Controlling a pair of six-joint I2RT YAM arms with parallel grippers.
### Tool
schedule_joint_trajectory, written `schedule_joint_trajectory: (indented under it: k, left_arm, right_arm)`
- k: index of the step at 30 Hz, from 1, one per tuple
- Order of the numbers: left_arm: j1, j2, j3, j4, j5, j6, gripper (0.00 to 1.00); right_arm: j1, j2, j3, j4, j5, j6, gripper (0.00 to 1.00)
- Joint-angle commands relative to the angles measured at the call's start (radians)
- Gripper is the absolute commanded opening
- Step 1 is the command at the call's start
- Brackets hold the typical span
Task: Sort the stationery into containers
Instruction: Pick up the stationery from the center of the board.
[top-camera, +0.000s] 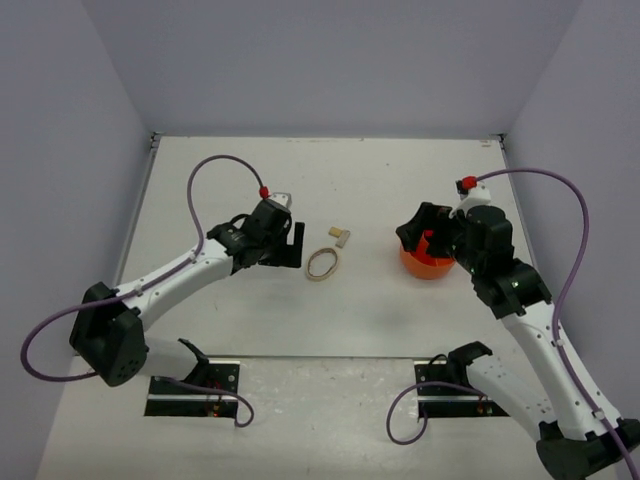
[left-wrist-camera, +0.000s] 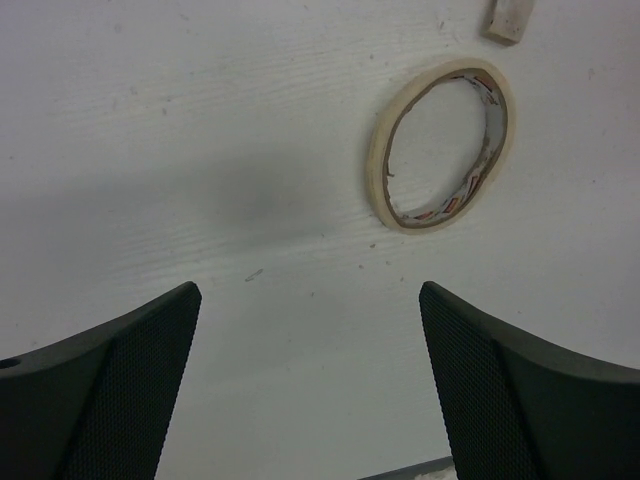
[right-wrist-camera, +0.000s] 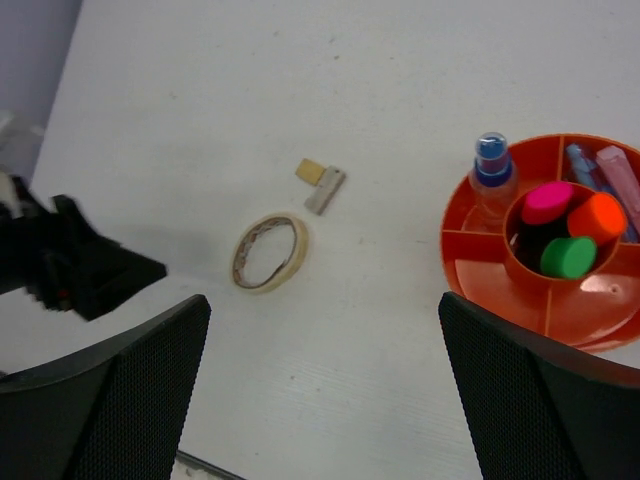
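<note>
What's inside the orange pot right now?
In the orange pot, the centre cup holds a pink-ended highlighter, an orange-ended highlighter and a green-ended highlighter. Outer compartments hold a blue-white pen, a pastel blue highlighter and a pastel pink highlighter. The pot's right edge is out of frame.

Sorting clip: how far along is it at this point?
Mostly done: three highlighters stand in the centre cup of the orange pot, with the pen and pastel highlighters in outer compartments. Nothing is in hand: the left gripper and right gripper both show open, empty jaws. Left to sort: the masking tape and tan block, both on the table.
</note>
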Motion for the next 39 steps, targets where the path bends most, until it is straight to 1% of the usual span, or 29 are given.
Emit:
schedule_joint_trajectory:
  k: [1,2,4,8,10,15,16,18,20,21,23,24,25,26,27,30,33,34,35,37,38,39]
  left_arm:
    - [-0.018,0.152,0.076,0.111,0.046,-0.004,0.91]
    - [-0.022,0.181,0.088,0.113,0.038,-0.002,0.89]
    - [-0.032,0.249,0.116,0.119,0.022,0.012,0.86]
    - [-0.041,0.344,0.159,0.123,-0.001,0.028,0.8]
    - [-0.041,0.39,0.176,0.125,-0.004,0.03,0.74]
    - [-0.044,0.472,0.194,0.151,0.003,0.032,0.68]
    - [-0.046,0.482,0.195,0.154,0.004,0.035,0.65]
    - [-0.05,0.505,0.198,0.155,0.003,0.035,0.53]
    - [-0.051,0.516,0.192,0.15,-0.001,0.032,0.34]
    - [-0.051,0.517,0.186,0.147,-0.001,0.03,0.28]
    - [-0.05,0.508,0.173,0.15,0.0,0.025,0.19]
    - [-0.05,0.5,0.159,0.154,0.003,0.026,0.15]
    - [-0.051,0.494,0.15,0.156,0.007,0.027,0.06]
    - [-0.054,0.481,0.141,0.156,0.011,0.03,0.02]
    - [-0.057,0.465,0.132,0.155,0.016,0.032,0.0]
    - [-0.092,0.364,0.103,0.15,0.001,0.023,0.0]
    - [-0.139,0.221,0.084,0.174,-0.037,0.004,0.0]
    - [-0.167,0.139,0.059,0.202,-0.042,0.009,0.0]
    - [-0.18,0.101,0.038,0.23,-0.041,0.011,0.0]
    - [-0.199,-0.006,-0.008,0.345,0.035,0.032,0.0]
    - [-0.199,-0.033,-0.043,0.377,0.061,0.039,0.0]
    - [-0.201,-0.086,-0.065,0.437,0.082,0.044,0.0]
  right_arm:
    - [-0.002,-0.072,-0.001,0.133,-0.181,0.02,0.99]
    - [-0.002,-0.072,0.003,0.12,-0.226,0.007,0.99]
    - [-0.001,-0.069,0.015,0.077,-0.264,-0.028,0.99]
    - [0.0,-0.074,0.005,0.048,-0.298,-0.064,0.97]
    - [-0.002,-0.082,-0.006,0.058,-0.312,-0.071,0.97]
    - [-0.002,-0.077,-0.018,0.083,-0.381,-0.076,0.95]
    - [0.0,-0.077,-0.018,0.086,-0.388,-0.077,0.95]
    - [-0.001,-0.074,-0.025,0.095,-0.396,-0.08,0.95]
    - [-0.001,-0.08,-0.033,0.1,-0.383,-0.081,0.95]
    - [-0.001,-0.086,-0.037,0.104,-0.37,-0.076,0.96]
    - [0.0,-0.101,-0.05,0.117,-0.341,-0.064,0.96]
    - [0.0,-0.104,-0.056,0.132,-0.33,-0.054,0.97]
    - [-0.001,-0.106,-0.065,0.142,-0.325,-0.048,0.98]
    - [-0.002,-0.103,-0.07,0.148,-0.323,-0.038,0.98]
    - [-0.002,-0.099,-0.074,0.155,-0.322,-0.026,0.98]
    - [-0.002,-0.062,-0.091,0.189,-0.343,0.023,0.97]
    - [-0.002,-0.002,-0.106,0.232,-0.422,0.06,0.94]
    - [-0.001,0.019,-0.116,0.272,-0.489,0.08,0.92]
    - [0.0,0.036,-0.125,0.291,-0.52,0.09,0.9]
    - [0.005,0.074,-0.142,0.363,-0.589,0.12,0.85]
    - [0.016,0.085,-0.144,0.375,-0.597,0.123,0.84]
    - [0.026,0.098,-0.14,0.37,-0.584,0.123,0.81]
